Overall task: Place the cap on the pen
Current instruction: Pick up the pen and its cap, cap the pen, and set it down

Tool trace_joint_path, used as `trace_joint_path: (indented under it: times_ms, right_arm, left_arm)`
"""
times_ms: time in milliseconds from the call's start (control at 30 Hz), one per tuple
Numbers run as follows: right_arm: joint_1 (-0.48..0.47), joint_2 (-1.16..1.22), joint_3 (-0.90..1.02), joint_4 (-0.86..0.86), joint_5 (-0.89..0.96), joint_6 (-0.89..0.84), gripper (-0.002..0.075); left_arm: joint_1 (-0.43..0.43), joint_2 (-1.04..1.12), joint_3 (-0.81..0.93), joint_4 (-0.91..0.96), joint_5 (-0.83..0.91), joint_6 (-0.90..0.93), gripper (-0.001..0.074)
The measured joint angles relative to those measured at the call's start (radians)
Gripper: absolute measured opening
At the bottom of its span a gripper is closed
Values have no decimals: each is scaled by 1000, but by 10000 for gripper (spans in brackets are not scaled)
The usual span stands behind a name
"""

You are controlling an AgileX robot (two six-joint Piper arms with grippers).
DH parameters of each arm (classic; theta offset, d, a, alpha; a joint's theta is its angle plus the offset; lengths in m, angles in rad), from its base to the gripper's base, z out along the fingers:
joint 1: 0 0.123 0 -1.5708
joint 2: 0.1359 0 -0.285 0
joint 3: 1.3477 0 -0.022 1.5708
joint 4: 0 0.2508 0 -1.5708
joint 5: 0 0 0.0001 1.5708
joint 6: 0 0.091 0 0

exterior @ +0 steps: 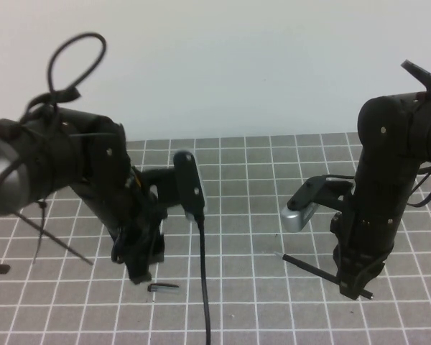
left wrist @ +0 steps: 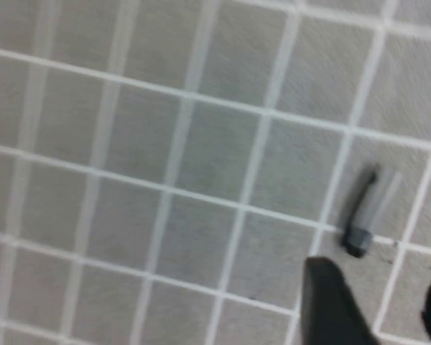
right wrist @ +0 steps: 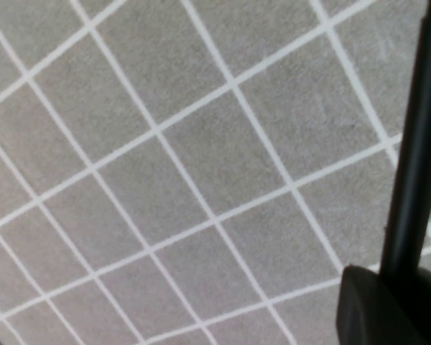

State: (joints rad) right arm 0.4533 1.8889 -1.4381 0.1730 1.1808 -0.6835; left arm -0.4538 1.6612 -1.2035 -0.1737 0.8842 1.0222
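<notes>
Cap (exterior: 163,287) down on the desk (exterior: 258,316), left hand (exterior: 140,277) over it, pen (exterior: 309,267) in right hand (exterior: 353,284).
Nearest: cap lies flat, not yet picked. Left hand hangs low just beside it, fingers (left wrist: 330,302) spread w/ the cap just ahead, lined up for a pinch, I reckon. Further off: right hand clamped on pen's back end, bare tip aimed twd the cap side, prob. ready for mating.

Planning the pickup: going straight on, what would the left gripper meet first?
Likely the cap, lying on the mat just ahead of the left gripper; depth unclear. The right gripper holds the pen.
</notes>
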Motion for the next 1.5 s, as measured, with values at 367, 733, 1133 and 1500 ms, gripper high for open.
trace_joint_path:
  times_ms: [367, 733, 1133, 1500]
  right_arm:
    - [-59, 0, 0, -39, 47, 6, -3]
    - [-79, 0, 0, -20, 58, 5, -3]
    - [-79, 0, 0, -2, 88, 6, -3]
    - [-79, -7, 0, 10, 126, 16, -3]
  left_arm:
    - [-2, 112, 0, -36, 19, 91, 449]
    - [-2, 206, 0, -41, 11, 166, 396]
    - [-2, 216, 0, -36, 12, 151, 2]
    - [-2, 69, -12, -7, 6, 159, 1]
